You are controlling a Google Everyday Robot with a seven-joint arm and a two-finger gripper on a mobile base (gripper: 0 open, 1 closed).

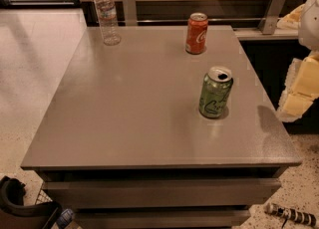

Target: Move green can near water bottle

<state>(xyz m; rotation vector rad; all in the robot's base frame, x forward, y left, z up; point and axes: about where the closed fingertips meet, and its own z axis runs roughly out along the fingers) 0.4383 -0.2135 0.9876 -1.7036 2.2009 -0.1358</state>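
- The green aluminium soda can with pale cursive lettering and a silver top (215, 93) stood upright on the right-hand part of the grey rectangular tabletop (124, 113).
- The tall, slim, clear plastic water bottle with a white cap (106, 15) stood upright at the far left corner, well apart from the green can.
- A red-orange cola can (196, 34) stood near the far edge, apart from both.
- The pale yellow gripper (299, 91) hung beyond the table's right edge, near the green can but not touching it. It was fully open, and nothing showed in its hold.
- By my reading, the task had hardly started: grasping, carrying across and setting down beside the bottle all remained.
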